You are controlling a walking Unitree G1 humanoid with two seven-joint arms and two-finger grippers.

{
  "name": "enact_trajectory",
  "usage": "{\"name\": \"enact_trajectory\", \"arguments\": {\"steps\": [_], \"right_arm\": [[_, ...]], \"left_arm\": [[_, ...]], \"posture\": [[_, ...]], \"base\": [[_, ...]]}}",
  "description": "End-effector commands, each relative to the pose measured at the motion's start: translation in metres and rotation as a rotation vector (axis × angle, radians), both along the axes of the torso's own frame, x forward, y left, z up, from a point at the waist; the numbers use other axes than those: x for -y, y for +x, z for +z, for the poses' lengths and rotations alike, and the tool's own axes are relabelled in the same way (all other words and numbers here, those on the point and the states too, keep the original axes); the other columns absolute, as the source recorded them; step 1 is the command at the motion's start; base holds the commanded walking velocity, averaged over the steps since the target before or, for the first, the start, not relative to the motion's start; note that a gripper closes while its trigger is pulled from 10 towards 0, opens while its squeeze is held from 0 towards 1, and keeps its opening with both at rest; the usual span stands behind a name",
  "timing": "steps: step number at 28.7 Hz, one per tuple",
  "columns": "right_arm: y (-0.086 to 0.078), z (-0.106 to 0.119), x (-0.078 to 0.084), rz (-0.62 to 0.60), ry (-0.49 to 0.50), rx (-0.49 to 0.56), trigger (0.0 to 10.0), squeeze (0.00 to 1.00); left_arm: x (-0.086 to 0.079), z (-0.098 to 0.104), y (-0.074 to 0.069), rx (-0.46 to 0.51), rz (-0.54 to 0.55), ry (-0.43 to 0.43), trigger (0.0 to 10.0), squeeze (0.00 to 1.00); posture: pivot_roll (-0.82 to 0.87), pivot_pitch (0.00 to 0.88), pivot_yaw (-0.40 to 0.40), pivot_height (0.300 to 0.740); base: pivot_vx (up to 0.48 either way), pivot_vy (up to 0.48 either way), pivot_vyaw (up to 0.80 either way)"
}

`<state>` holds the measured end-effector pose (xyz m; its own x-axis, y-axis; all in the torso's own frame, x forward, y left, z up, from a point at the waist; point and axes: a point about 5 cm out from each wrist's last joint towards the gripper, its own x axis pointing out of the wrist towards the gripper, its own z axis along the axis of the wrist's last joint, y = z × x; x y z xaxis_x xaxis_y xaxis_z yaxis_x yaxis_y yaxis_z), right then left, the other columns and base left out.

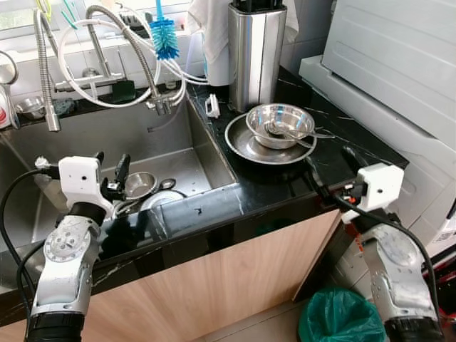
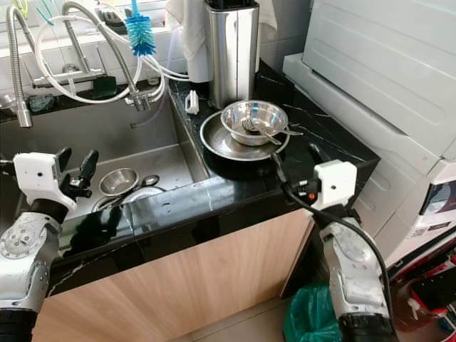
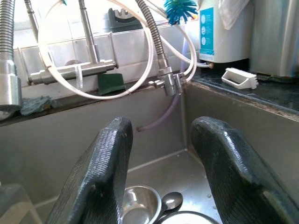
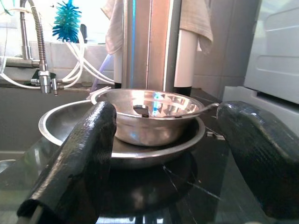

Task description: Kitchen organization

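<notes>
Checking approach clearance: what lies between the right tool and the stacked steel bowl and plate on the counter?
Only bare black countertop. In the right wrist view, the open right tool faces the steel bowl on its plate with nothing between.

A glossy black stone-like finish with pale veining is shown on the countertop (image 1: 285, 178). On it, polished reflective metal is seen in the bowl (image 1: 280, 125) and the plate (image 1: 246, 146) beneath it. Behind the bowl, brushed steel is presented by the tall container (image 1: 255, 53). A duller metal sink (image 1: 85, 142) adjoins the countertop; matt wood-grain cabinet fronts (image 1: 228, 278) lie below.
</notes>
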<state>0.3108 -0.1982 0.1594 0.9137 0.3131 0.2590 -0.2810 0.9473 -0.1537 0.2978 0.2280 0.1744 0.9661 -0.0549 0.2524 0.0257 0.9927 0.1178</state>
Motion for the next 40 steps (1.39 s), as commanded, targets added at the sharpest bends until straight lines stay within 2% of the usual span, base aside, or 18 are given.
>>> {"name": "enact_trajectory", "arguments": {"steps": [1,13,17,25,36,40], "right_arm": [[0.003,0.000,0.002,0.000,-0.016,-0.001,10.0,0.00],[0.015,0.002,0.001,0.015,-0.018,0.013,10.0,0.00],[0.015,0.001,-0.007,0.105,-0.032,0.006,10.0,0.00],[0.015,0.000,-0.022,0.160,-0.022,0.011,10.0,0.00],[0.016,0.012,-0.029,0.171,-0.010,0.069,10.0,0.00],[0.018,0.023,-0.025,0.125,-0.003,0.120,10.0,0.00]], "left_arm": [[0.000,0.008,0.000,0.025,0.006,0.002,10.0,0.00],[-0.001,0.009,0.000,0.030,0.013,-0.004,10.0,0.00],[-0.002,0.011,0.001,0.033,0.016,-0.006,10.0,0.00],[-0.001,0.011,0.001,0.035,0.021,-0.013,10.0,0.00],[-0.001,0.011,0.001,0.041,0.021,-0.015,10.0,0.00],[-0.001,0.010,0.001,0.037,0.019,-0.017,10.0,0.00]], "posture": [[0.01,0.052,0.045,0.740],[0.02,0.046,0.043,0.740],[0.02,0.043,0.043,0.740],[0.03,0.036,0.039,0.740],[0.03,0.015,0.036,0.740],[0.03,0.011,0.035,0.740]], "base": [[0.000,0.000,0.00],[0.000,0.000,0.00],[0.000,0.000,0.00],[0.000,0.000,0.00],[0.000,0.000,0.00],[0.000,0.000,0.00]]}}
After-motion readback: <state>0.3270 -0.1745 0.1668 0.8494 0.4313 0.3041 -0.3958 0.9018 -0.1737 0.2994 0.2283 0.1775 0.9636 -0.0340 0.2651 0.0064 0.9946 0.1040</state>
